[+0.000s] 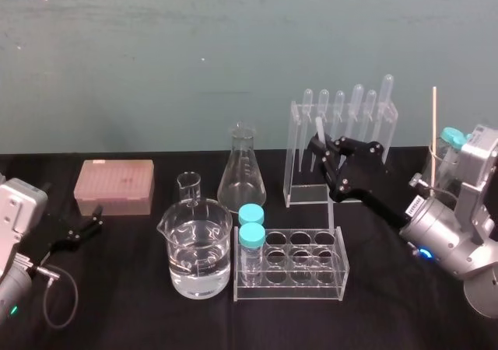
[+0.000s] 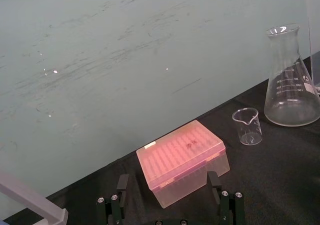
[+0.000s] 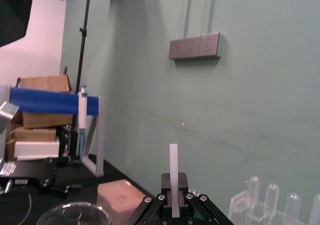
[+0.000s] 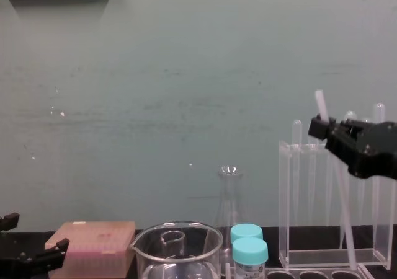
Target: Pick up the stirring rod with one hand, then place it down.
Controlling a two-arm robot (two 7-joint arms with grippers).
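Rod (image 3: 173, 171) in right pincer (image 3: 174, 186); rack (image 1: 298, 159) behind

Black right gripper (image 1: 319, 146) with silver screw heads; translucent whitish stirring rod (image 3: 173, 165) between its jaws. Clear pipette rack (image 1: 311, 188) just behind it. Turquoise vial caps (image 1: 251, 234) lower, toward the left gripper (image 1: 95, 219), also black. Translucent pink tip box (image 1: 113, 187) near that gripper. Black tablecloth (image 1: 117, 295), pale green wall (image 1: 233, 54).

Black angular right end effector (image 1: 320, 148) and left end effector (image 1: 96, 218), small silver screws (image 2: 223, 193), silver-grey wrists (image 1: 445, 237), grey looping cable (image 1: 59, 306)
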